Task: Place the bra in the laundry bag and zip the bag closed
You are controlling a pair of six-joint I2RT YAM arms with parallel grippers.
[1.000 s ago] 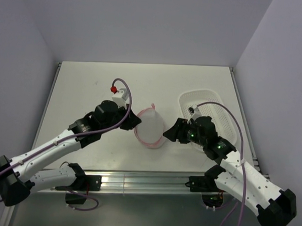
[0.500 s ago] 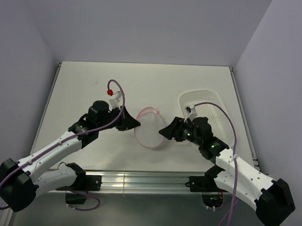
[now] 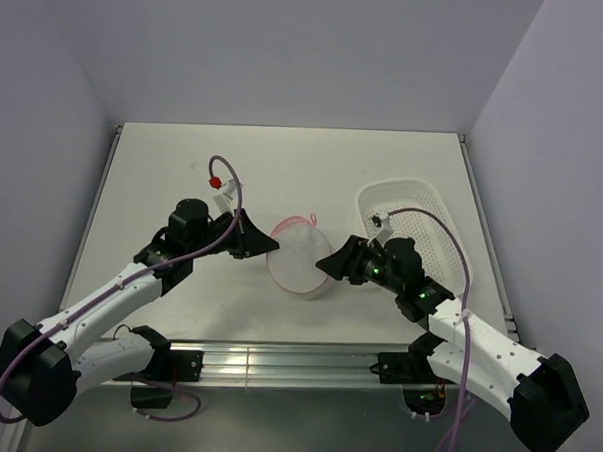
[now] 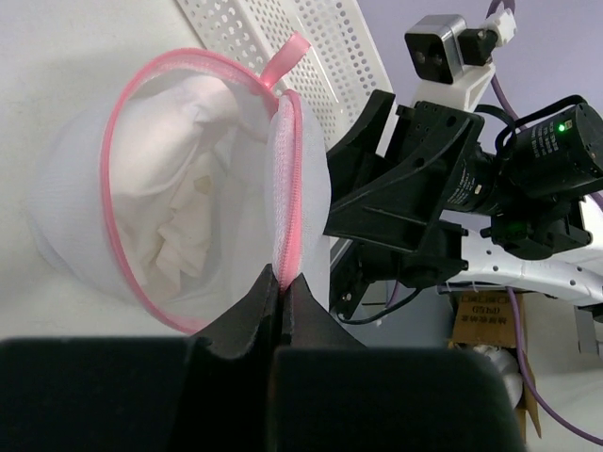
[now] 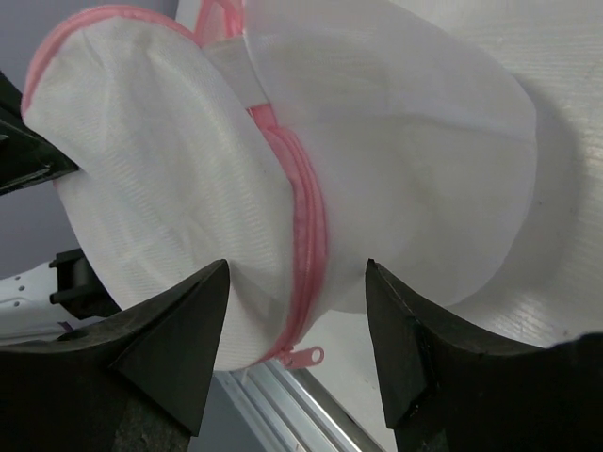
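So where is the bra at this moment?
In the left wrist view, the bra lies inside the open laundry bag, which sits mid-table between the left gripper and right gripper, left of the basket.

A pale off-white table (image 3: pixel 163 180) with a thin metal rim fills the middle of the top view. 3 plain walls close it in: a back wall (image 3: pixel 289 55), a left wall (image 3: pixel 34 154) and a right wall (image 3: pixel 565 147), all flat lilac-grey. The light is even and the shadows are soft. A silver aluminium rail (image 3: pixel 295 364) runs along the near edge, above a dark grey surface (image 3: pixel 302 436), possibly floor. The left wrist view shows a brown cardboard box (image 4: pixel 480 318) low down
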